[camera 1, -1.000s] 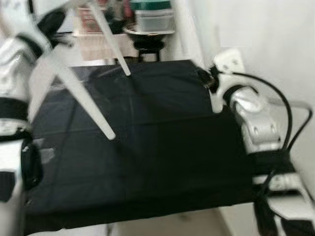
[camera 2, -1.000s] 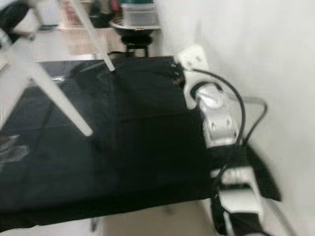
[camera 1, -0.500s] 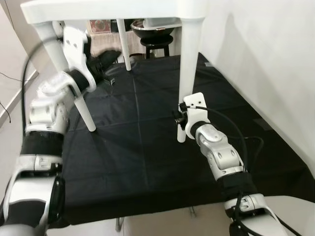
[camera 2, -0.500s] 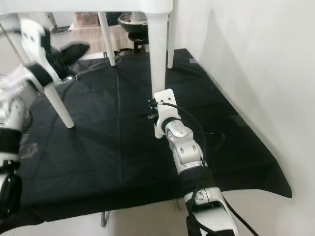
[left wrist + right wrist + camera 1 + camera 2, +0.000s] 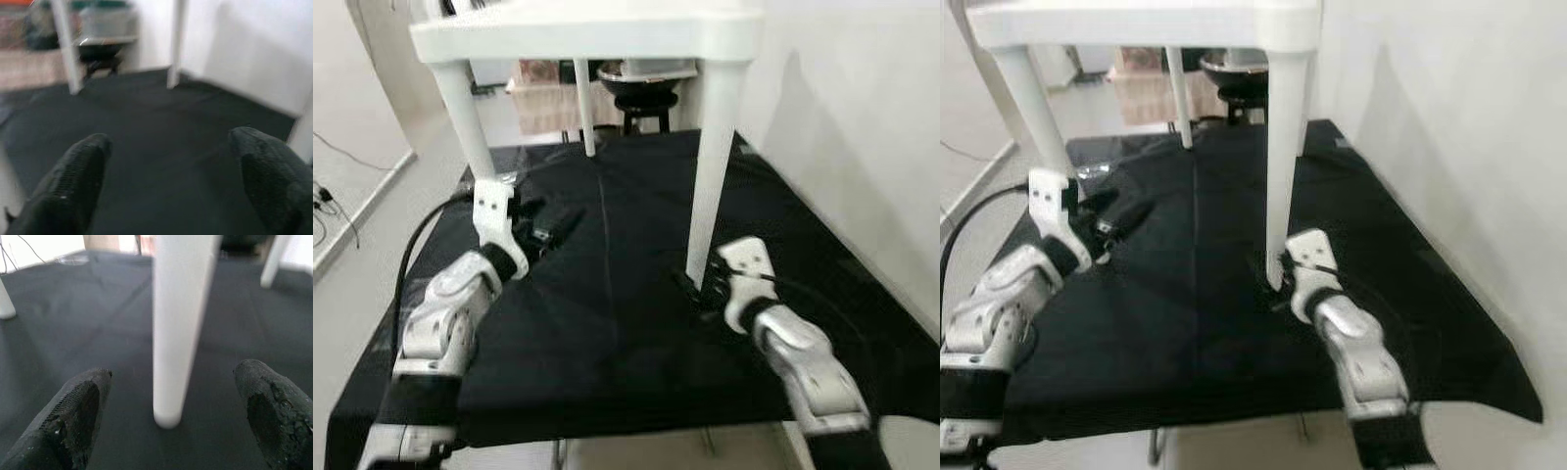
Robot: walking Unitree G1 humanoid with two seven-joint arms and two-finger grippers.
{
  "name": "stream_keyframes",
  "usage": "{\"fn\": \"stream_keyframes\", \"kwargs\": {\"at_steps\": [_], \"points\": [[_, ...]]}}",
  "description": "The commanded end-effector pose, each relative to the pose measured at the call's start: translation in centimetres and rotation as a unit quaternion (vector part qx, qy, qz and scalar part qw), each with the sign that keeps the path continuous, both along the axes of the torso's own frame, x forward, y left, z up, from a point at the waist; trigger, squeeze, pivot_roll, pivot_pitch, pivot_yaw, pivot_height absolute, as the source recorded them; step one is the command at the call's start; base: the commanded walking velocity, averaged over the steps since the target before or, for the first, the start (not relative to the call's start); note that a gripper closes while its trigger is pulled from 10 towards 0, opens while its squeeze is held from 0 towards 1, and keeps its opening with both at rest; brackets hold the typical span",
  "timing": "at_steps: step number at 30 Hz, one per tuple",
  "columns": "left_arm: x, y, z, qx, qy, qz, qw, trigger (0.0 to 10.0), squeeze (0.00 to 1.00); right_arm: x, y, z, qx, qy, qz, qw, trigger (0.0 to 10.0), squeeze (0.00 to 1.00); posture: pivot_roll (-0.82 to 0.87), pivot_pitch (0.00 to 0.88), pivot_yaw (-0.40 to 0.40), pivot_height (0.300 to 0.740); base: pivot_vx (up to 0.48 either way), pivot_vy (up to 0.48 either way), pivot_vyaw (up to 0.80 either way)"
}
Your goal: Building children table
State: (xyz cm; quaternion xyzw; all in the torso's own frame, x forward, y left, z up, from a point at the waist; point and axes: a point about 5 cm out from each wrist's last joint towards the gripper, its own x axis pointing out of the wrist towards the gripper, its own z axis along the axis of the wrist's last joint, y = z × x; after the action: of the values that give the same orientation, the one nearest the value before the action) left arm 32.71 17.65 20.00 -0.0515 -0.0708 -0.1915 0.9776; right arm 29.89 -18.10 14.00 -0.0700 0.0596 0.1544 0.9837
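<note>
The white table (image 5: 597,39) stood upright on the black cloth (image 5: 607,313). The right tool (image 5: 171,431) was released, straddling a leg (image 5: 178,328) without touching; the left tool (image 5: 171,191) was released, near another leg.

No text, label, brand, number or sign can be read anywhere in these views. The white children's table (image 5: 587,29) carries no visible marking, and the boxes and containers behind it are too blurred to show any lettering.
</note>
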Motion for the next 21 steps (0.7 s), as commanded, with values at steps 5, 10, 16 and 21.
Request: {"fn": "stream_keyframes", "kwargs": {"at_steps": [5,10,16,21], "points": [[-2.1,-0.7,-3.7,0.039,0.047,0.033,0.998,10.0,1.0,-2.1,-0.3,-0.6,-0.001,-0.009,-0.036,0.999,10.0,1.0,-0.13,0.0,0.051,0.74,0.0,0.0,0.0],[-3.6,-0.7,-5.9,0.048,0.086,0.049,0.994,10.0,0.0,-3.4,-0.4,-1.9,-0.023,0.013,-0.052,0.998,10.0,0.31,-0.12,0.0,0.044,0.74,0.0,0.0,0.0],[-4.4,-0.5,-7.7,0.05,0.129,0.101,0.985,10.0,0.0,-3.2,-0.4,-1.1,-0.02,0.003,-0.048,0.999,10.0,0.0,-0.13,0.0,0.035,0.74,0.0,0.0,0.0],[-3.9,-0.8,-7.9,0.033,0.14,0.106,0.984,10.0,0.0,-2.4,-0.6,-0.7,-0.03,-0.003,-0.054,0.998,10.0,0.0,-0.13,0.0,0.03,0.74,0.0,0.0,0.0]]}}
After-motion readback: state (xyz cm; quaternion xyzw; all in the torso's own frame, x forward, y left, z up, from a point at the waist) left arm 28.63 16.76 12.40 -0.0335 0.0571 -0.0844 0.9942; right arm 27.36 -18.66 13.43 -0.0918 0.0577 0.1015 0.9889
